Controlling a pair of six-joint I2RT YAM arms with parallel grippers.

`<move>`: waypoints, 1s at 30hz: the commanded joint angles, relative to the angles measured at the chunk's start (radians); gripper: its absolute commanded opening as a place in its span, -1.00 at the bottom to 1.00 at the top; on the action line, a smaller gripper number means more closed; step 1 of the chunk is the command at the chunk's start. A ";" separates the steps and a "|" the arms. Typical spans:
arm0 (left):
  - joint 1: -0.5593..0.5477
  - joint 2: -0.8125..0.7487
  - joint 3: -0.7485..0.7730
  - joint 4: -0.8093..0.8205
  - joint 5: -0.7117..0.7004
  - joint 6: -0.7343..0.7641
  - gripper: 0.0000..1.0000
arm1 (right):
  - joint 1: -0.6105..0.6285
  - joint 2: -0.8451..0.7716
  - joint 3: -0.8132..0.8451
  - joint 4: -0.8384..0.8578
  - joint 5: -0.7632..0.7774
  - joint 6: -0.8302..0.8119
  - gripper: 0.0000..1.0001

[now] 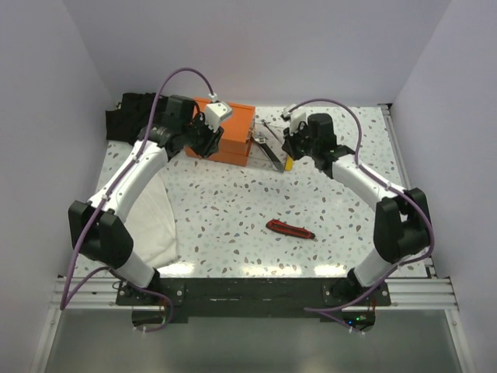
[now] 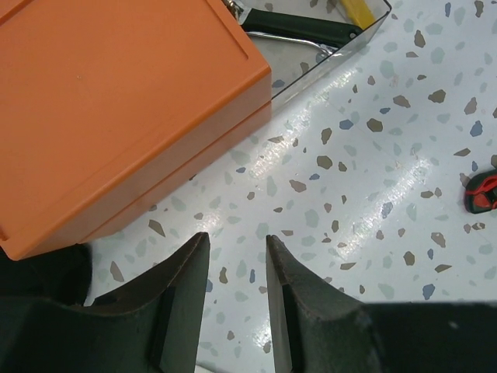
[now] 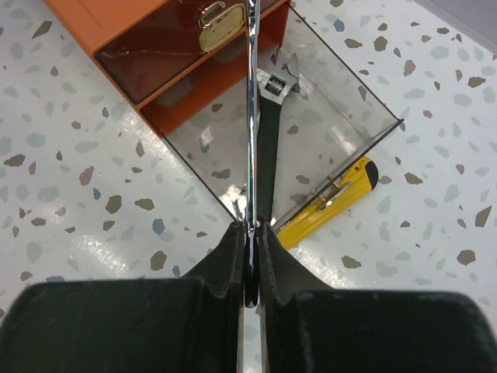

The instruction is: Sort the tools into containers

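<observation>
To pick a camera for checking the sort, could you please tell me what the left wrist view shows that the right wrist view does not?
Only left wrist: the open, empty left gripper and the red knife. Only right wrist: the right gripper shut on a wrench over the tray. Both: the box, the tray, the dark-handled tool in it, and the yellow knife.

Top camera looks down from high at the near edge over the whole speckled white table [image 1: 233, 194]. Wrist cameras sit close behind the left pincer [image 2: 237, 241] and right pincer [image 3: 250, 227]. All three see the orange rectangular plastic box [image 1: 233, 140] beyond them.
</observation>
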 commanded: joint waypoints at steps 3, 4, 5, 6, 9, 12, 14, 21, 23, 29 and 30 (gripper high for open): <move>0.008 0.005 0.101 0.011 -0.066 0.029 -0.19 | 0.010 0.153 0.138 -0.064 0.002 -0.042 -1.00; 0.008 0.008 0.113 0.007 -0.073 0.039 -0.19 | 0.010 0.175 0.155 -0.072 0.014 -0.043 -1.00; 0.008 0.009 0.122 -0.004 -0.088 0.052 -0.19 | 0.009 0.193 0.180 -0.078 0.026 -0.040 -1.00; 0.008 0.006 0.135 -0.009 -0.096 0.057 -0.19 | 0.009 0.210 0.193 -0.095 0.041 -0.037 -1.00; 0.008 -0.014 0.129 -0.009 -0.119 0.085 -0.18 | -0.007 0.248 0.214 -0.081 0.022 -0.031 -0.99; 0.008 -0.032 0.109 0.008 -0.177 0.111 -0.18 | -0.007 0.232 0.209 -0.070 -0.059 -0.036 -0.71; 0.017 -0.038 0.093 0.039 -0.206 0.126 -0.18 | -0.008 0.199 0.189 -0.052 -0.072 -0.017 -0.31; 0.085 -0.057 -0.075 0.451 -0.400 0.135 0.29 | -0.019 0.086 0.178 -0.080 0.074 0.066 -0.04; 0.132 -0.022 -0.094 0.568 -0.448 0.094 0.37 | -0.030 0.084 0.195 -0.099 0.186 0.128 0.00; 0.251 0.103 -0.020 0.623 -0.381 -0.024 -0.32 | -0.056 0.107 0.172 -0.104 0.299 0.311 -0.40; 0.260 0.115 -0.016 0.629 -0.382 -0.032 -0.51 | -0.056 0.119 0.171 -0.109 0.325 0.316 -0.82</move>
